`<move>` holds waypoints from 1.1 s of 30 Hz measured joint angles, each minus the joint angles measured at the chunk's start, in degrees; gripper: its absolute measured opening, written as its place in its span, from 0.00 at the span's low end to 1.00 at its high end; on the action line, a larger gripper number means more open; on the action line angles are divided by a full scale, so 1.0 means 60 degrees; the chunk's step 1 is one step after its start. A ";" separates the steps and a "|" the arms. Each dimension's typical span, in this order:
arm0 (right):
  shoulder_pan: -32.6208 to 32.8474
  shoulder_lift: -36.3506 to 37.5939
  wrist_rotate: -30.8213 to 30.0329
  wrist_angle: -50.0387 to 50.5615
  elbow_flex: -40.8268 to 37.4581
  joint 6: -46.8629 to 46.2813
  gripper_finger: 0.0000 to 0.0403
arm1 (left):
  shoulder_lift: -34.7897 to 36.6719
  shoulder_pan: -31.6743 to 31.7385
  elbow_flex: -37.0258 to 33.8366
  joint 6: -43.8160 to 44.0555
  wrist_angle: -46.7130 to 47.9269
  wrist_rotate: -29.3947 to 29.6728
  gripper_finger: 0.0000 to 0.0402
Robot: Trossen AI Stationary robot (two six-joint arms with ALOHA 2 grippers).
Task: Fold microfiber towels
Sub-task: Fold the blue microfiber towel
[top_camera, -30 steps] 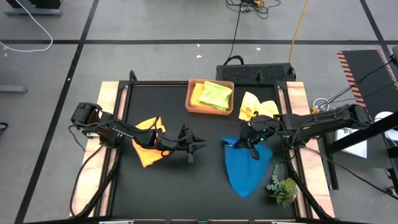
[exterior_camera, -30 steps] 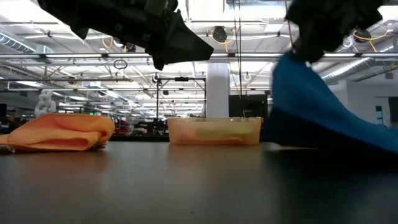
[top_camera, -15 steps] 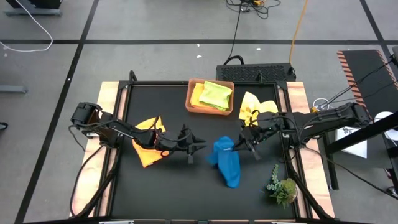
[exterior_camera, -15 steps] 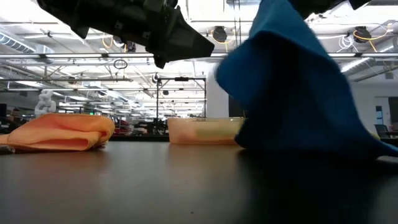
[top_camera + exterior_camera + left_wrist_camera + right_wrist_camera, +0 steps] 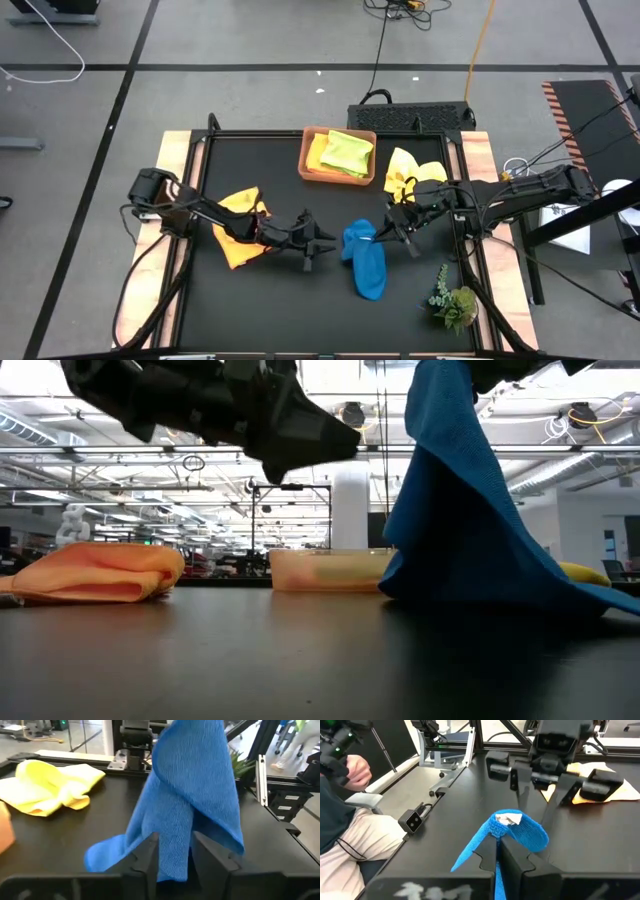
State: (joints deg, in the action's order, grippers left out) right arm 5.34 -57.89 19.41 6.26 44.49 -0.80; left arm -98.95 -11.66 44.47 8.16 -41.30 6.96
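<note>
blue towel [image 5: 365,262] at table centre, hanging lengthwise, long axis running from pinched top corner down toward near table edge, lower end trailing on black table [image 5: 270,310]. right gripper [image 5: 383,232] clamped tight on top corner. left gripper [image 5: 335,240] just beside towel, fingers [image 5: 148,854] parted, just short of hanging edge, not yet clamped. orange towel [image 5: 238,236] left.
</note>
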 joint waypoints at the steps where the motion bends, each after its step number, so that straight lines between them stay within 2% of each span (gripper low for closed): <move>1: 0.0000 0.0003 -0.0001 -0.0001 0.0000 0.0000 0.00 | -0.0180 0.0000 -0.0003 0.0007 -0.0312 -0.0010 0.35; 4: -0.0007 0.0000 -0.0002 -0.0003 0.0000 0.0000 0.00 | -0.0453 0.0004 0.0000 0.0025 -0.1048 0.0034 0.45; 7: -0.0007 0.0000 -0.0002 -0.0002 0.0000 0.0000 0.00 | -0.0503 0.0072 0.0102 -0.0013 -0.1134 0.0296 0.54; 13: -0.0007 -0.0118 -0.0002 -0.0137 0.0000 0.0121 0.00 | -0.0497 0.0459 0.0657 -0.0465 -0.1147 0.0314 0.65; 16: -0.0007 -0.0309 -0.0002 -0.0311 0.0000 0.0240 0.00 | -0.0497 0.0689 0.0945 -0.0877 -0.1135 0.0268 0.67; 20: -0.0007 -0.0651 -0.0004 -0.0301 0.0000 0.0280 0.00 | -0.0493 0.0959 0.1317 -0.1145 -0.0950 -0.0753 0.67; 24: -0.0007 -0.0889 -0.0005 -0.0299 0.0000 0.0286 0.00 | -0.0486 0.1038 0.1648 -0.1317 0.0034 -0.1581 0.68; 33: -0.0007 -0.0987 -0.0122 -0.0358 0.0000 0.0539 0.00 | -0.0486 0.0974 0.1767 -0.1347 0.1279 -0.1991 0.68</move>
State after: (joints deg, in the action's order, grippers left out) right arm 5.30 -63.81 18.68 4.11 44.49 2.44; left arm -101.86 -5.81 55.07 0.08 -33.63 -4.99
